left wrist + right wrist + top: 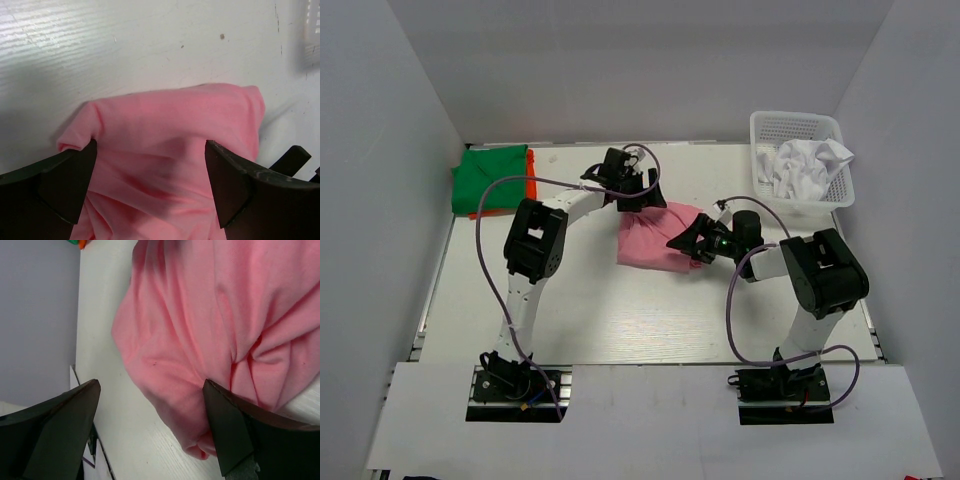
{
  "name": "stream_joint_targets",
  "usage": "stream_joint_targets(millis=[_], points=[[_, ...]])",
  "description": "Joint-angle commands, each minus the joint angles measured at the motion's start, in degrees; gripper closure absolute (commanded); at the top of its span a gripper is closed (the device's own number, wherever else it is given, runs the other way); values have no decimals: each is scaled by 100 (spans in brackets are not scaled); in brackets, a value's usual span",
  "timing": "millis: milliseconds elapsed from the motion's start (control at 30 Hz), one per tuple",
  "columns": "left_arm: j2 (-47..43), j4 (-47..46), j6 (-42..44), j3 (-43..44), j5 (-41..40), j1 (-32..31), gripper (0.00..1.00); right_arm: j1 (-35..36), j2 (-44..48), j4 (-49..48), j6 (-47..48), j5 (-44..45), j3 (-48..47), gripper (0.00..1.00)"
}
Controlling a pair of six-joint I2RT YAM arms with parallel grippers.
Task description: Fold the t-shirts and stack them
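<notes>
Overhead view of a white table (620,320) walled in by grey panels, with two robot arms mounted at its near edge.

In the far left corner lies a folded green t-shirt (492,178). It rests on an orange t-shirt (531,186), of which only a strip shows along the right side.

The left arm reaches out to the middle of the table. The left gripper (638,200) is at the far edge of a rumpled salmon pink t-shirt (655,242), which lies in a loose heap at the table's centre. In the left wrist view its two dark fingers (65,185) are spread wide, with pink cloth filling the space between them. It grips nothing.

The right gripper (684,240) points left at the right side of the same pink heap. In the right wrist view it too is spread wide and holds nothing. One finger is over bare table and the other (235,430) is at the cloth's folded edge; whether it touches cannot be told.

In the far right corner stands a white plastic lattice basket (800,124) holding a crumpled white t-shirt (810,168).
</notes>
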State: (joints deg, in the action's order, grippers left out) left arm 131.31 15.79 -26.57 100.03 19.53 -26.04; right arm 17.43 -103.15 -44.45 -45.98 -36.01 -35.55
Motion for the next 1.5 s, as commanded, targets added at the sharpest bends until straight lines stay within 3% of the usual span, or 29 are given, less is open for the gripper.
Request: stream_joint_targets(millis=[0,133,267,433,700,867,1100,1200,1233,1300,1467], points=[[229,495,38,279,-169,204,0,6,-65,1245,475,647,233,10],[-77,617,169,517,-458,205,0,15,268,1858,879,709,5,10],[-796,732,275,588,-836,258,0,76,1224,2660,1495,929,-408,10],[-1782,593,336,-219,-1188,56,0,120,1859,3108,1741,1034,-873,10],[-2074,372,336,-1425,-793,3,2,129,1325,3355,1864,1447,-1804,10],[-1697,617,389,-1425,-635,-50,22,129,534,3766,1917,2009,-2534,10],[-1530,504,512,-1548,-336,-156,37,111,-82,4154,1908,2221,-2975,10],[-1424,451,565,-1548,-222,-208,56,103,-196,4172,1864,2326,-2958,10],[-1424,451,565,-1548,-221,-208,76,111,-214,4163,1864,2361,-2949,10],[-1424,512,618,-1548,-221,-208,99,94,-249,4172,1847,2370,-2975,10],[-1660,513,670,-1433,-336,-208,100,111,-223,4155,1829,2327,-2958,10]])
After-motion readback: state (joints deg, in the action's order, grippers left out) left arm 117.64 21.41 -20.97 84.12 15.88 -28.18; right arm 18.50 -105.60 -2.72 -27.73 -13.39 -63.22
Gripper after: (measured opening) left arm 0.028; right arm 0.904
